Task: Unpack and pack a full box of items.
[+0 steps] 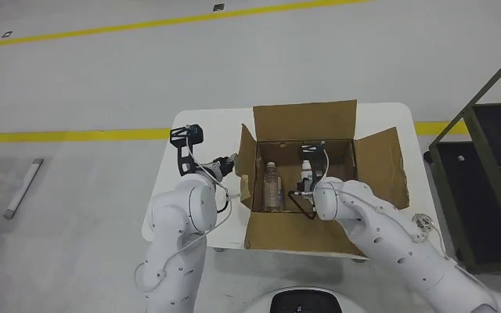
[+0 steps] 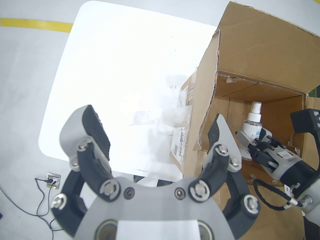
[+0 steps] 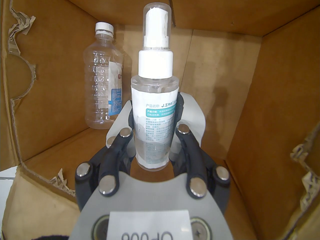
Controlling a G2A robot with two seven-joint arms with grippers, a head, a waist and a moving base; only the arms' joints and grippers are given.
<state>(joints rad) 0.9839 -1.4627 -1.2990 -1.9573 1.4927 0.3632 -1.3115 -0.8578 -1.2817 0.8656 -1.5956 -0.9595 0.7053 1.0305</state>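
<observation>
2 items sat in the box point(image 1: 305, 121): a clear bottle point(image 3: 103, 83), and a spray bottle point(image 3: 155, 101) clenched in the right fingers point(image 3: 193, 116). Meanwhile the left fingers point(image 2: 96, 131) hung released over the bench point(image 2: 112, 63). Unpacking seemed unfinished, repacking ahead.

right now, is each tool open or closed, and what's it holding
Left tool: open, holding nothing, beside the box.
Right tool: closed on the spray bottle, inside the box.
</observation>
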